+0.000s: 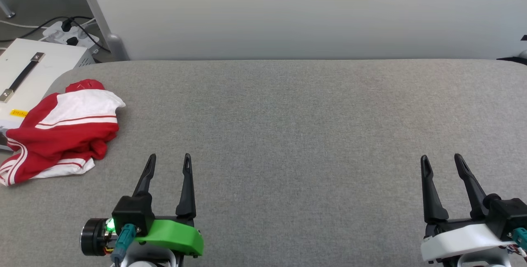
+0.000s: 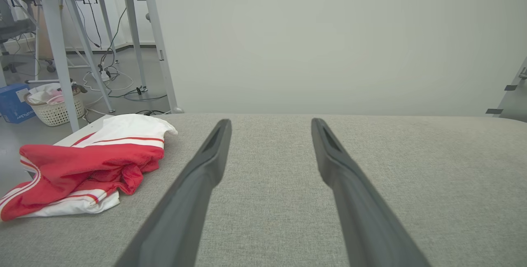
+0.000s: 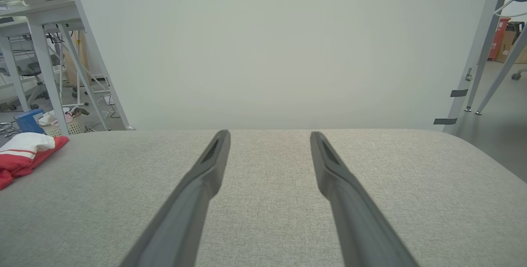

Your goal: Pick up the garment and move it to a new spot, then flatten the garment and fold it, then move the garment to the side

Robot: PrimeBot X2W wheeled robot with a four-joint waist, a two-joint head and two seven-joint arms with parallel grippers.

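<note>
Here the crumpled red-and-white jersey [image 1: 66,131] lies at the left edge of the grey table [image 1: 288,135], probably light and limp, best pinched at a raised fold; left gripper [image 1: 169,158] and right gripper [image 1: 441,158] stand spread, empty.

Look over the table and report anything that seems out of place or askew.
The garment lies crumpled in a heap at the left edge of the table, not spread flat; part of it seems to overhang that edge. Nothing else stands out.

Soft cloth garment [image 1: 61,131] on a matt, coarse-woven grey fabric table [image 1: 288,135]
</note>
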